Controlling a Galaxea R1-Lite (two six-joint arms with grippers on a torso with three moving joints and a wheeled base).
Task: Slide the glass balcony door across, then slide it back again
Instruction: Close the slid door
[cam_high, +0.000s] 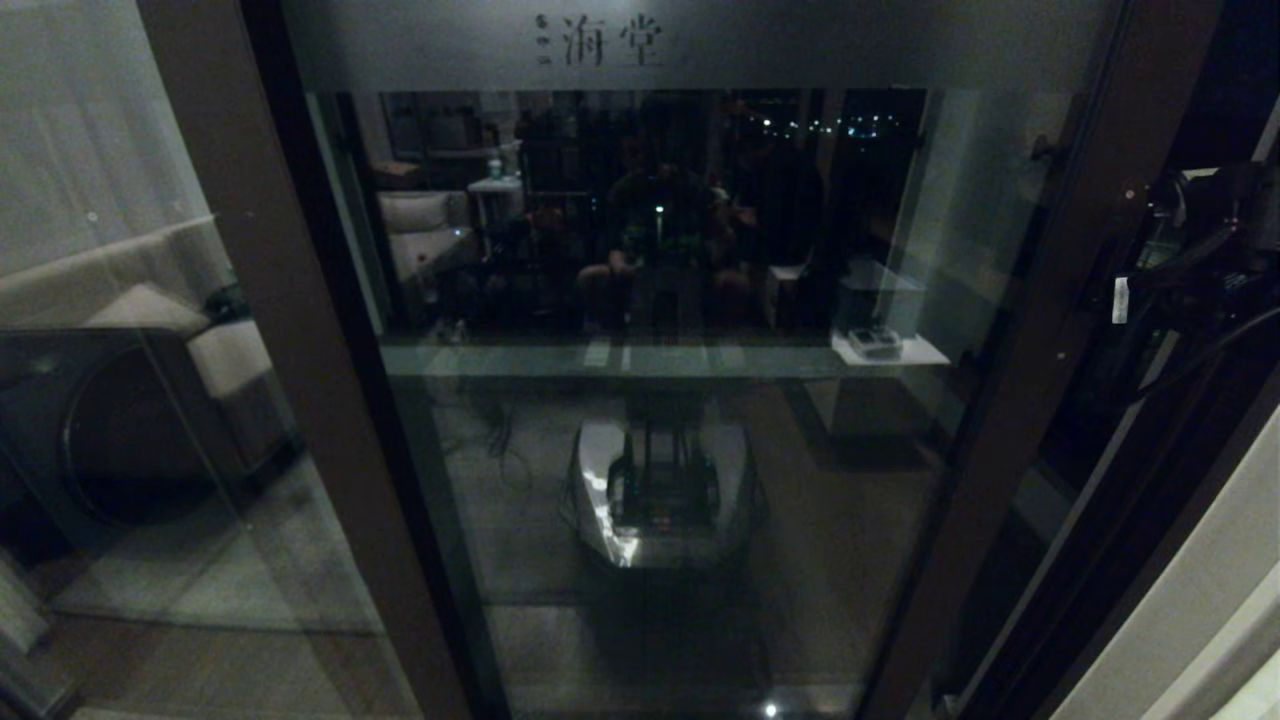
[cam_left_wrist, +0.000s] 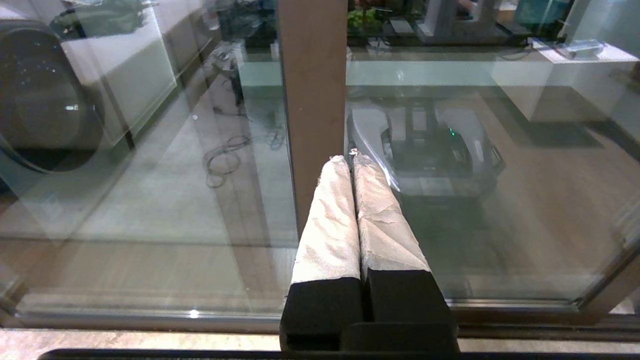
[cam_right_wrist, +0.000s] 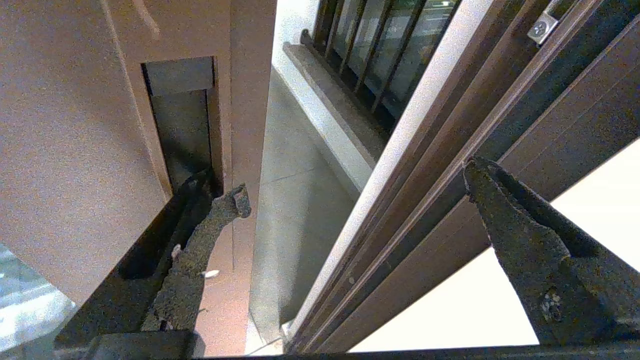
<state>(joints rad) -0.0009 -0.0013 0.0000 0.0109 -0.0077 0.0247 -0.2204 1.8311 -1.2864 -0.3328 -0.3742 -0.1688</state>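
The glass balcony door (cam_high: 660, 620) fills the middle of the head view, its dark brown edge stile (cam_high: 1045, 320) on the right. The right wrist view shows that stile (cam_right_wrist: 75, 150) with its recessed black handle (cam_right_wrist: 182, 125). My right gripper (cam_right_wrist: 355, 180) is open: one finger (cam_right_wrist: 200, 240) sits in the handle recess, the other (cam_right_wrist: 530, 250) hangs over the door jamb. A gap separates stile and jamb. My left gripper (cam_left_wrist: 350, 159) is shut on nothing, its white-wrapped fingers (cam_left_wrist: 330, 220) pointing at the glass beside a brown upright (cam_left_wrist: 312, 75). I cannot tell whether they touch it.
Through the gap lie the balcony floor (cam_right_wrist: 295, 200) and a barred window (cam_right_wrist: 390, 45). The brown jamb with its tracks (cam_right_wrist: 450, 165) and a white wall (cam_high: 1200, 600) stand on the right. A dark round-fronted appliance (cam_high: 110, 430) sits behind the left glass panel.
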